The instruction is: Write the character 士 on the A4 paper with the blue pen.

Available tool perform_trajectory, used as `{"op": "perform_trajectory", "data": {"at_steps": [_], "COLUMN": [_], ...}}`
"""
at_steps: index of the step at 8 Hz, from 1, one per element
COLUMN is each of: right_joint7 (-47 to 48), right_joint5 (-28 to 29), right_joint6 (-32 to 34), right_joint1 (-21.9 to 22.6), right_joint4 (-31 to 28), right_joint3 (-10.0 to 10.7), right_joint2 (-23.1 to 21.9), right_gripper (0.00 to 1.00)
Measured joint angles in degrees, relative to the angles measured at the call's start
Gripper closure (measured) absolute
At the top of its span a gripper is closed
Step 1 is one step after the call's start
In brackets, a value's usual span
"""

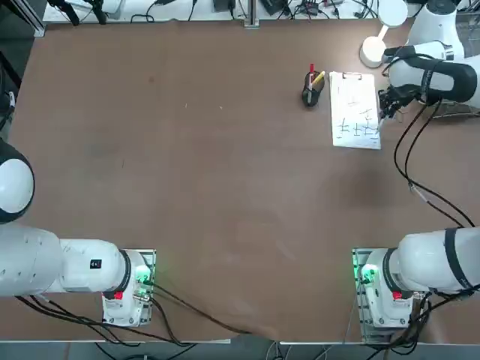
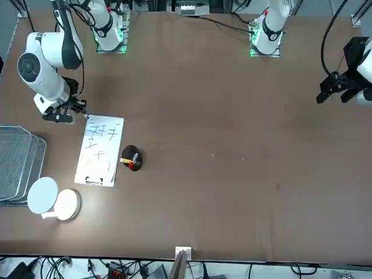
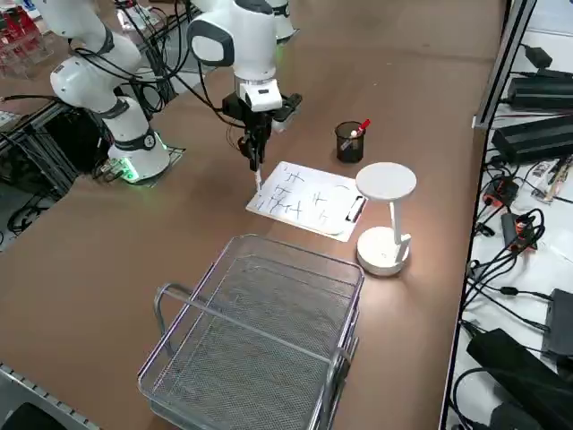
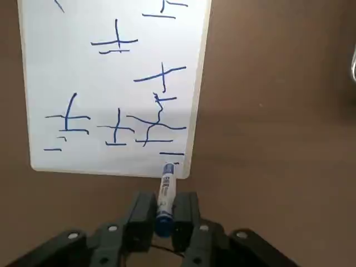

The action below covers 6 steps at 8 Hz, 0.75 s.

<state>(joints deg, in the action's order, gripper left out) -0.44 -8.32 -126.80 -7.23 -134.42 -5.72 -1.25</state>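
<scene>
The blue pen [image 4: 165,196] stood nearly upright, tip down on the near right corner of the A4 paper [image 4: 111,83], which lay by the bench's far right edge. The right gripper [image 4: 164,214] was clamped shut on the pen's barrel. Blue cross-like characters covered the sheet; the barrel's print was unreadable. A black pen cup [image 1: 310,92] beside the paper's left edge held a red pen [image 1: 311,75] and a yellow pen [image 1: 319,78].

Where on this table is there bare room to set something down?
The table is bare across the whole stretch from the pen cup toward the parked arm. The far right corner is crowded: A4 paper, lamp, wire basket, right gripper holding the blue pen.
</scene>
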Motion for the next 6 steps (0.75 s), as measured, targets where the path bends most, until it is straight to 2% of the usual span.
{"op": "perform_trajectory", "data": {"at_steps": [3,6], "right_joint7": [-17.24,-31.61], "right_joint5": [-0.05,-0.05], "right_joint6": [-0.63,-3.13], "right_joint1": [-2.15,-2.42], "right_joint4": [0.1,0.23], "right_joint3": [0.32,0.21], "right_joint2": [-0.16,-0.19], "right_gripper": [0.8,0.8]}}
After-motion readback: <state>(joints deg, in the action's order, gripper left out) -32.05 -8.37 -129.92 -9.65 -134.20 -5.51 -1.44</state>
